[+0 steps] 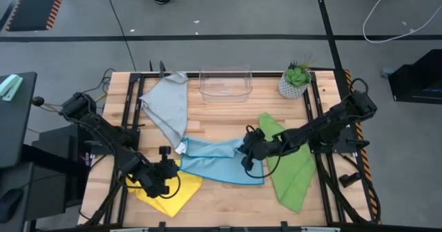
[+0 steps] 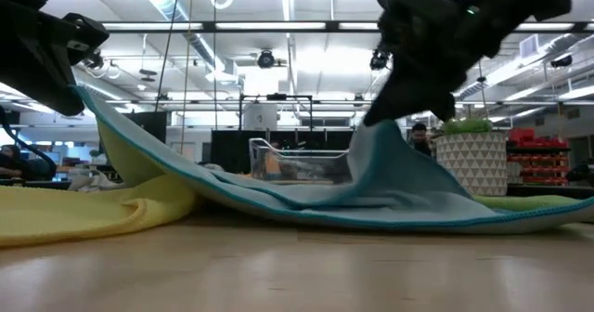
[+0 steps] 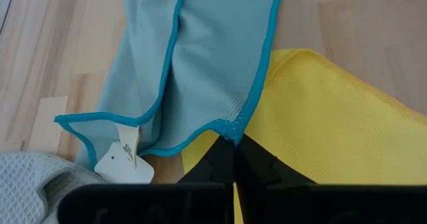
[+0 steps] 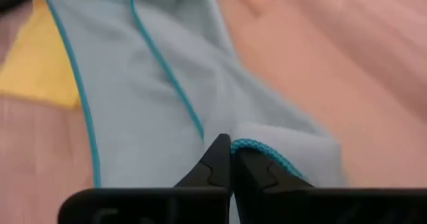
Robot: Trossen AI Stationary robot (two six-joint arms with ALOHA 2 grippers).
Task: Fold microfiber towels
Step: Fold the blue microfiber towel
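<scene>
Pinching opposite hems of the soft light-blue microfiber towel (image 1: 217, 159) mid-counter, left gripper (image 1: 166, 168) and right gripper (image 1: 247, 151) jaws clench it, apparently to spread it for folding.

No readable text, brand, number or sign anywhere. White care tag (image 3: 122, 159) on light blue towel (image 3: 200, 64), lower left of left wrist view: faint marks only, illegible. Red shelving at far right of low view: no lettering legible.
</scene>
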